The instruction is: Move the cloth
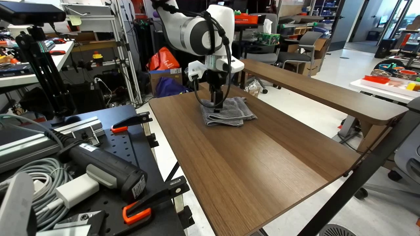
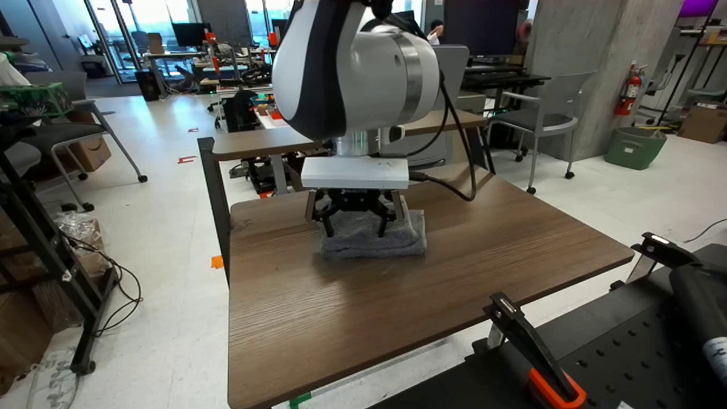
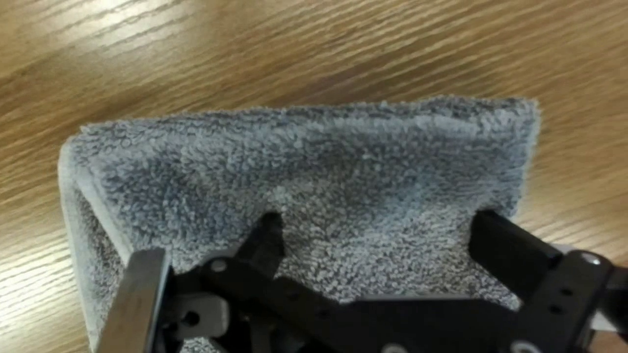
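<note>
The grey folded cloth (image 1: 239, 111) lies on the brown wooden table, slightly rumpled, with layered edges. It also shows in an exterior view (image 2: 375, 248) and fills much of the wrist view (image 3: 294, 157). My gripper (image 3: 379, 218) points down over the cloth with its two black fingers wide apart. In both exterior views the fingertips (image 1: 216, 109) (image 2: 355, 234) are at the cloth's top surface. They appear to touch or press it; the exact contact is hard to tell. Cloth lies below and between the fingers, not pinched. The gripper body hides part of the cloth.
The wooden table (image 1: 262, 164) extends around the cloth, with open edges. A raised brown shelf (image 1: 311, 87) runs along one side. A black bench (image 1: 118, 144) with orange-handled clamps (image 1: 137, 213) (image 2: 556, 386) stands beside the table. A black cable (image 2: 471, 187) loops from the wrist.
</note>
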Available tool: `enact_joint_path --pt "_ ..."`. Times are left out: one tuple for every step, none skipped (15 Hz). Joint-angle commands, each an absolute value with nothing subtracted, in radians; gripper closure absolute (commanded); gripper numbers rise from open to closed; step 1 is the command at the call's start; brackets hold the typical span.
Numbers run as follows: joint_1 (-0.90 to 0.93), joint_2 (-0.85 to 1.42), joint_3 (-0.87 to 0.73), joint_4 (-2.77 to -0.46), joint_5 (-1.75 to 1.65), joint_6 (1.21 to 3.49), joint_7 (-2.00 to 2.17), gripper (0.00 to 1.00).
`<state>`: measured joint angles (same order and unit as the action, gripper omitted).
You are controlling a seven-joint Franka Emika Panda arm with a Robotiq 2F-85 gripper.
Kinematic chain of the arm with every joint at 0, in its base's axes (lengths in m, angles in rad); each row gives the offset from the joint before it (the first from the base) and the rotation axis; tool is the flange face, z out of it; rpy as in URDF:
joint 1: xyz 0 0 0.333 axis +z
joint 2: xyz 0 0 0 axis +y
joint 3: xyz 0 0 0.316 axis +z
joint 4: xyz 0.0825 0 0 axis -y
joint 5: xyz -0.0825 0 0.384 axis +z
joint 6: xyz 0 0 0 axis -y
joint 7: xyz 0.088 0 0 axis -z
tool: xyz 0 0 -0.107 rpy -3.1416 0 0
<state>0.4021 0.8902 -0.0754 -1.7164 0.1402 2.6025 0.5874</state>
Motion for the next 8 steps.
enact_joint_path --pt "0.435 0.843 -0.081 -1.742 0.101 2.564 0.623 0.0" --pt "0.439 0.809 -0.076 -1.769 0.099 2.563 0.617 0.0" --pt "0.438 0.772 -0.069 -1.798 0.095 2.569 0.607 0.0" --pt "0.441 0.727 -0.065 -1.838 0.09 2.582 0.6 0.0" --pt "0.439 0.672 -0.062 -1.894 0.083 2.604 0.583 0.0" --pt "0.432 0.629 -0.055 -1.934 0.075 2.607 0.564 0.0" --pt "0.426 0.755 -0.051 -1.803 0.083 2.59 0.598 0.0" --pt "0.424 0.713 -0.048 -1.838 0.08 2.59 0.592 0.0"
